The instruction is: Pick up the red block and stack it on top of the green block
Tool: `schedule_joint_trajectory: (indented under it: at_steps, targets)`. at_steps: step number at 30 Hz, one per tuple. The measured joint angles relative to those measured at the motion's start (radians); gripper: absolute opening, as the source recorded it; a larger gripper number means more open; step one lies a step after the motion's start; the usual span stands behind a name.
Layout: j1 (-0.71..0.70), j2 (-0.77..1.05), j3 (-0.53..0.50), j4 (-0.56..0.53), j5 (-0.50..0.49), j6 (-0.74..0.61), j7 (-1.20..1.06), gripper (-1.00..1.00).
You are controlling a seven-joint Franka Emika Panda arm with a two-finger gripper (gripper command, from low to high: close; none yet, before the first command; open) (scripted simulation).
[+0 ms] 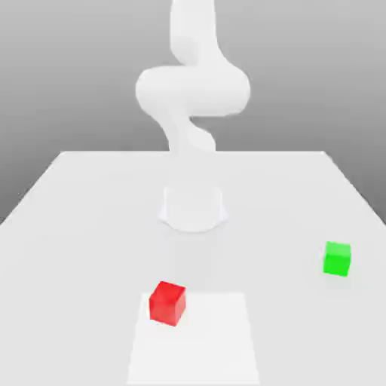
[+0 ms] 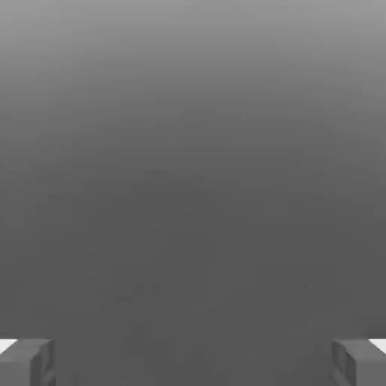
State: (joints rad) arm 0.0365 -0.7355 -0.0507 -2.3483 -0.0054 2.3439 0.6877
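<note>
The red block [image 1: 167, 302] is a small bright red cube resting on the white table near its front, on a brighter square patch. The green block [image 1: 337, 258] is a cube of the same size, standing apart on the exterior view's right. In the hand view my gripper [image 2: 193, 362] is open: its two grey fingertips [image 2: 26, 362] stand far apart with nothing between them, in front of a plain grey background. The white arm [image 1: 192, 90] rises from its base at the back middle of the table, well away from both blocks.
The arm's round base [image 1: 194, 208] sits at the table's middle back. A lighter square patch [image 1: 196, 339] marks the table's front. The white table [image 1: 75, 226] stretches wide on both sides of the blocks.
</note>
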Motion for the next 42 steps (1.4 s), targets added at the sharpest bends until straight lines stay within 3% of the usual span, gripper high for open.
schedule_joint_trajectory:
  at_steps: [15, 26, 31, 37, 38, 42]
  targets:
    - [0.189, 0.394, -0.265, -0.291, -0.017, 0.265, -0.687, 0.00]
    - [0.240, 0.674, -0.362, -0.494, -0.047, 0.458, -1.155, 0.00]
    - [0.248, 0.793, -0.335, -0.486, 0.091, 0.551, -1.286, 0.00]
    - [0.110, 0.943, -0.145, -0.462, 0.309, 0.667, -1.445, 0.00]
    - [0.092, 0.959, -0.122, -0.460, 0.328, 0.680, -1.458, -1.00]
    - [0.092, 0.959, -0.122, -0.460, 0.328, 0.678, -1.458, -1.00]
